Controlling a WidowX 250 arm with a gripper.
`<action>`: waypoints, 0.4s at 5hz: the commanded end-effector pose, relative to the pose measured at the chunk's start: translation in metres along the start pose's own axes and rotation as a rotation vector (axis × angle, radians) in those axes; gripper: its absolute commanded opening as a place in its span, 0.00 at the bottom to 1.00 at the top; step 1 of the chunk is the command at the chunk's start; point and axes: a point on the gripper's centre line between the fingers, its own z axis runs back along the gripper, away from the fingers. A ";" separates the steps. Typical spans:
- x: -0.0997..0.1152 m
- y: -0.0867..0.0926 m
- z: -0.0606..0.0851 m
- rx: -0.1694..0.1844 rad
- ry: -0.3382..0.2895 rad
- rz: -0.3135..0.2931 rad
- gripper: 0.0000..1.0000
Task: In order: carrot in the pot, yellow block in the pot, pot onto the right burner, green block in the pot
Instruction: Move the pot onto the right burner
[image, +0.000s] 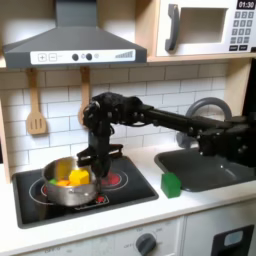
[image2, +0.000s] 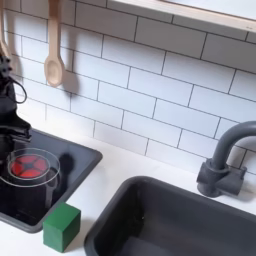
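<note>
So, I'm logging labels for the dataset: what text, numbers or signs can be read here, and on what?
"01:30" on the microwave display, top right in the first exterior view; the digits are small, so this is a likely reading.
Microwave keypad: marks too small to read.
Range hood control panel: symbols too blurred to read.
Nothing else readable in either exterior view.

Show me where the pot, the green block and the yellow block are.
pot (image: 50, 194): first exterior view, on its steel side wall.
green block (image: 171, 185): first exterior view, on its front face, on the counter beside the stove.
yellow block (image: 79, 178): first exterior view, on its top, inside the pot.
</note>
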 end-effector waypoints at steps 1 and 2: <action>0.012 -0.018 -0.011 -0.015 0.005 -0.032 0.00; 0.013 -0.030 -0.014 -0.019 0.007 -0.064 0.00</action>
